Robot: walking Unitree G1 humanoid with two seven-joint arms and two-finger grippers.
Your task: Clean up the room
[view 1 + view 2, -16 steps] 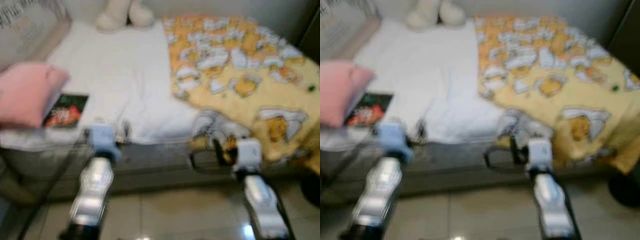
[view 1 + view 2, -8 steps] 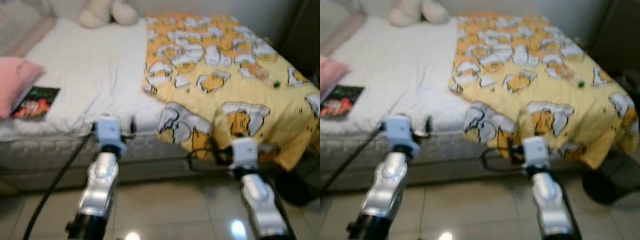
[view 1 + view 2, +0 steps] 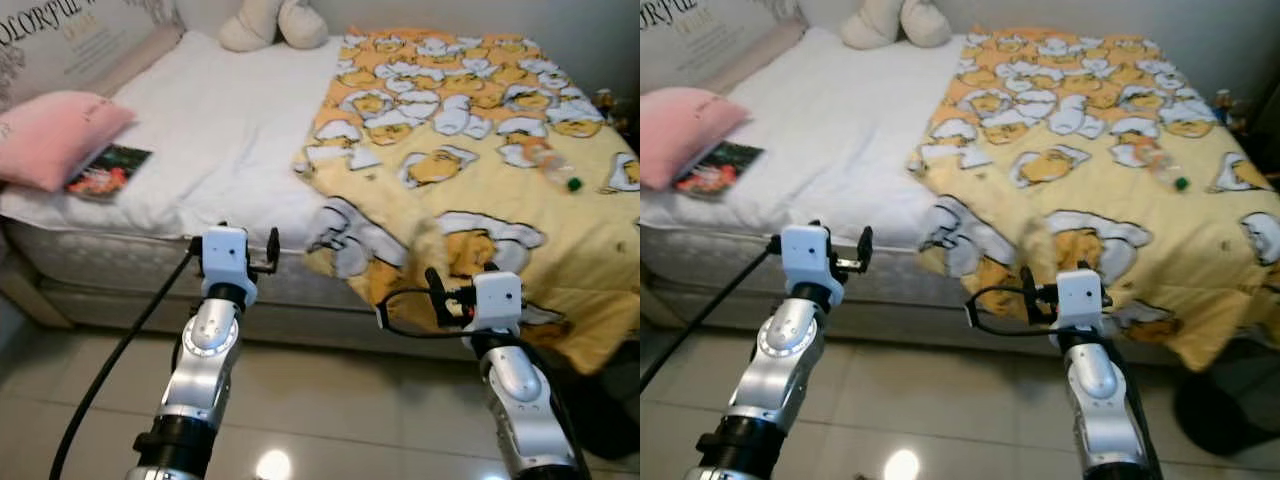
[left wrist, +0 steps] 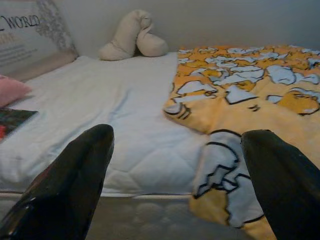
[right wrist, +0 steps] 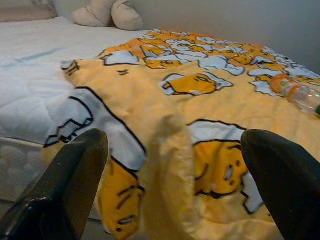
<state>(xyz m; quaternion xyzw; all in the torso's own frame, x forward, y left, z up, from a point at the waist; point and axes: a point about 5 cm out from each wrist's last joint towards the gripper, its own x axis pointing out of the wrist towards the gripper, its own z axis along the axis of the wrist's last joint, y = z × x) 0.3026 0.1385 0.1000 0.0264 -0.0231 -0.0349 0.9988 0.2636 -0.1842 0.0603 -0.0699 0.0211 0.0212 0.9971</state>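
Tiled floor [image 3: 330, 400] fronts the bed [image 3: 230, 160] edge; left claw [image 4: 175, 180] and right claw [image 5: 175, 185] gape wide.

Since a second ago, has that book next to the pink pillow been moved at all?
No. The book lies tucked against the pink pillow near the edge of the white mattress, as before. Only the robot's camera has shifted.

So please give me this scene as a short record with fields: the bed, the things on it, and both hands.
bed: white quilted mattress, right half covered by a yellow cartoon-print blanket
on blanket: clear plastic bottle with a green cap
near headboard: pink pillow, dark book beside it, cream plush toy
left hand: open, empty, before the bed edge
right hand: open, empty, facing the blanket's hanging edge
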